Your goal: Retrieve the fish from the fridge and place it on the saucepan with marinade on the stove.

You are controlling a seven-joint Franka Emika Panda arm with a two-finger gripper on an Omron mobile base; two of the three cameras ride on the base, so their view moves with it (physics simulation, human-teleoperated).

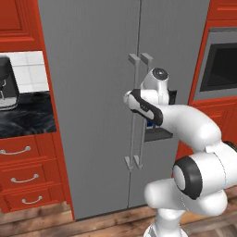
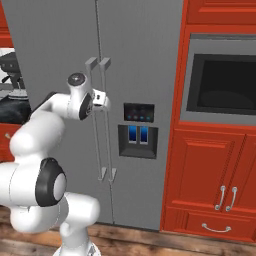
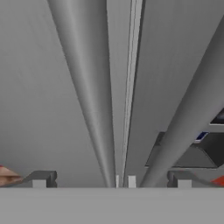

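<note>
Fridge (image 1: 92, 92) pretty much takes up the left base view, both grey doors shut, with the two long bar handles (image 1: 137, 111) running down the centre seam. My arm comes up from the lower right and bends in toward those handles; the hand sits right at them, about at the height of the dispenser panel (image 1: 159, 129), which is half hidden behind the forearm. On the left there's a dark marble bench (image 1: 28, 115) over red drawers (image 1: 25, 176), with a black appliance (image 1: 8, 83) on top. A built-in oven (image 1: 222, 65) sits in the red cabinets on the right.

Right base view is cleaner: the gripper (image 2: 103, 100) is up against the handle pair, on the left bar as far as I can see. Dispenser panel is just to its right, oven and red cabinet doors (image 2: 215, 175) further right.

Hand view looks straight along the doors. Both bars sweep past as thick grey bands, the door seam between them. The two fingertips (image 3: 41, 178) stand well apart at the bottom, so the jaws are spread wide, and the left bar runs down into the gap between them, nothing clamped yet.
</note>
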